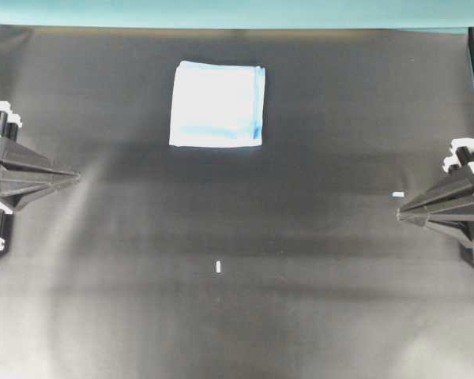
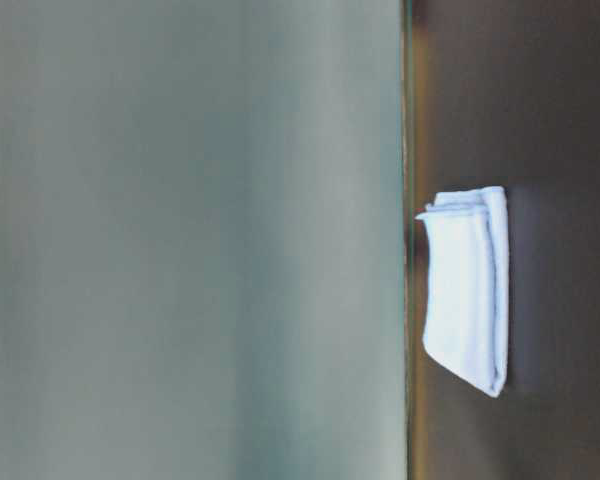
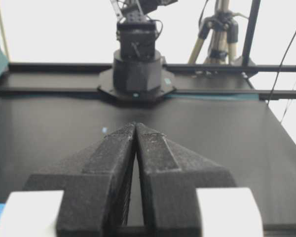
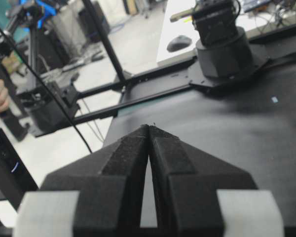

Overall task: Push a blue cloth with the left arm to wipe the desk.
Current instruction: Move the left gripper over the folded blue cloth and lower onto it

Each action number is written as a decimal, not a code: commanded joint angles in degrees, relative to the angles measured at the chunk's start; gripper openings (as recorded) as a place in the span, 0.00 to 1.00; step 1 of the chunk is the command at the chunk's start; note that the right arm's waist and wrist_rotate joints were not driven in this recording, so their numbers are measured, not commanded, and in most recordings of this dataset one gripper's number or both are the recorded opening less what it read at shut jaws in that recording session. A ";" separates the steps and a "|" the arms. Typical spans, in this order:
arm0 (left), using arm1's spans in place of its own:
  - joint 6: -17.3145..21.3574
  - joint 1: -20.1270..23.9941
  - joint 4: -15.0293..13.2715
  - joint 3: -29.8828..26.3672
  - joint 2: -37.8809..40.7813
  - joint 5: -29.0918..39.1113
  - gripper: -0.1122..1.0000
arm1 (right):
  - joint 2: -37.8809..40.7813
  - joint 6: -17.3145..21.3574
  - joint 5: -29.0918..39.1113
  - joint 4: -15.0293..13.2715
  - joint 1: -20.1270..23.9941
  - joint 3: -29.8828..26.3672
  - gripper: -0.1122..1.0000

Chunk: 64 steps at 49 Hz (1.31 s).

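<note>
Waiting well apart from the blue cloth (image 1: 217, 104), the left tool (image 1: 77, 177) sits pinched narrow and empty, as does the right tool (image 1: 399, 213); coming in high, those points could skate over the folded cloth, near the tabletop's (image 1: 221, 316) teal edge, or bunch it.

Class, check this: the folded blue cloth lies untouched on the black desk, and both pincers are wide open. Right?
Not quite. Both pincers are shut: the left pincer and right pincer have tips meeting in the wrist views. The blue cloth does lie untouched on the desk.
</note>
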 commanded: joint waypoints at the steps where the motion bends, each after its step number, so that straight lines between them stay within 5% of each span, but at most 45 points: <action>1: -0.62 0.35 2.29 -1.67 3.08 0.00 0.15 | 0.79 0.00 -0.53 -0.09 0.00 -1.05 0.13; 14: -0.97 3.52 2.29 -7.03 17.14 -0.35 0.10 | 1.76 0.09 0.09 0.00 0.00 -0.70 0.10; 35: -1.41 16.17 2.29 -18.46 41.22 0.09 0.14 | 1.58 0.00 1.14 0.00 0.00 -0.70 0.10; 41: -1.41 18.81 2.29 -21.80 46.14 0.00 0.30 | 1.58 0.00 1.67 0.00 -0.09 -0.62 0.10; 53: -1.32 24.08 2.29 -27.60 55.11 0.09 0.88 | 1.67 0.00 1.67 0.00 0.00 -0.62 0.10; 64: -1.32 27.42 2.29 -32.43 64.78 1.67 0.89 | 1.76 0.00 1.67 0.00 0.00 -0.70 0.10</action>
